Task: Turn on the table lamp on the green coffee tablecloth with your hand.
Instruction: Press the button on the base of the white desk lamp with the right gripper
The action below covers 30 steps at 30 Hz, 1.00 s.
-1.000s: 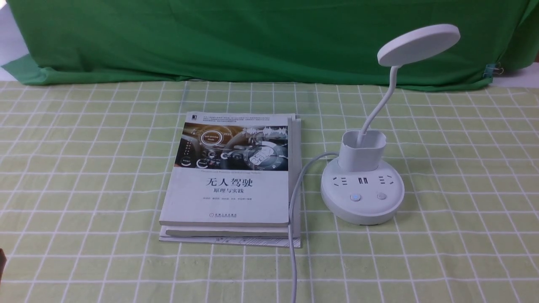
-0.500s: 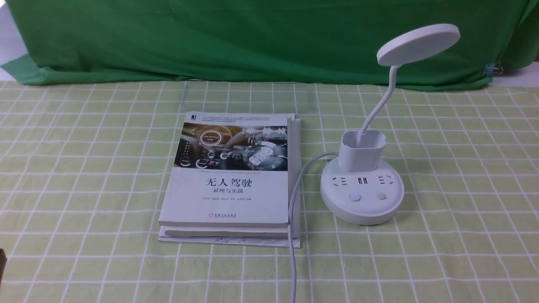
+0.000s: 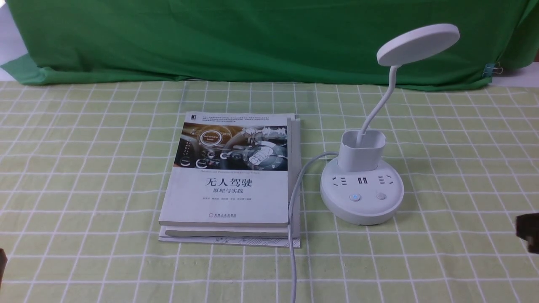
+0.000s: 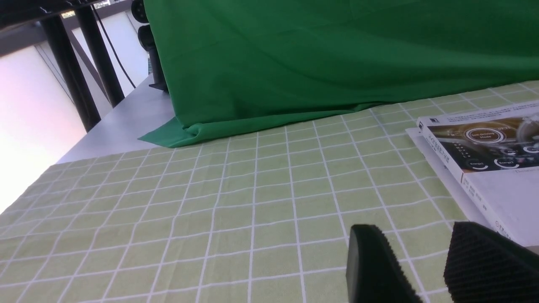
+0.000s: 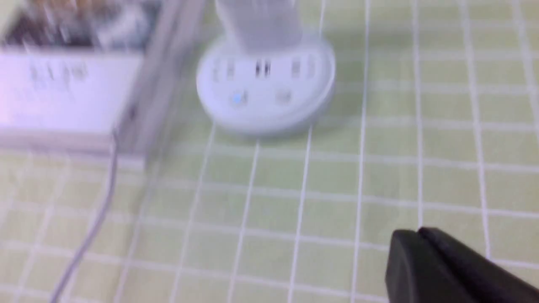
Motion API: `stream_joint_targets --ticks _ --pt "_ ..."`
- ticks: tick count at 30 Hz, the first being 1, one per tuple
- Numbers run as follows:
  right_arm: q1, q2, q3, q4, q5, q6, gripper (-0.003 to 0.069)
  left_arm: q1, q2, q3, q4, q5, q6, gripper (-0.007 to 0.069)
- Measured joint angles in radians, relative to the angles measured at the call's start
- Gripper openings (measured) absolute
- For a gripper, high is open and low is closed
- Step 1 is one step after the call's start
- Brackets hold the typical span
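The white table lamp (image 3: 362,193) stands on the green coffee tablecloth (image 3: 84,168), right of centre, with a disc head (image 3: 417,43), cup holder and two buttons on its round base. It shows blurred in the right wrist view (image 5: 265,84). My right gripper (image 5: 414,235) is shut and empty, near and to the right of the lamp base; its black tip enters the front view at the right edge (image 3: 529,232). My left gripper (image 4: 414,235) is open and empty, low over the cloth beside the books. No jointed hand shows.
Two stacked books (image 3: 231,181) lie left of the lamp, also in the left wrist view (image 4: 484,155). The lamp's white cable (image 3: 292,235) runs along their right side to the front edge. The dark green backdrop (image 3: 252,38) hangs behind.
My right gripper has come into the front view at the right edge. The lamp, the books and the left arm have not moved.
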Motion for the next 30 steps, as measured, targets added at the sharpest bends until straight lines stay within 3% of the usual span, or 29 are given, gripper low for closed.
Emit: stream_joint_targets --ticks 9,18,30 --pt "0.175 0.537 -0.266 0.0 -0.06 -0.093 0.0035 0.0 0.0 0.0 -0.001 0.0 0.0 0.0242" --pt "0.184 0.808 -0.425 0.0 -0.092 -0.116 0.0035 0.0 0.0 0.0 -0.001 0.0 0.0 0.0242" --pt "0.184 0.898 -0.469 -0.003 -0.137 -0.12 0.0035 0.0 0.0 0.0 -0.001 0.0 0.0 0.0242"
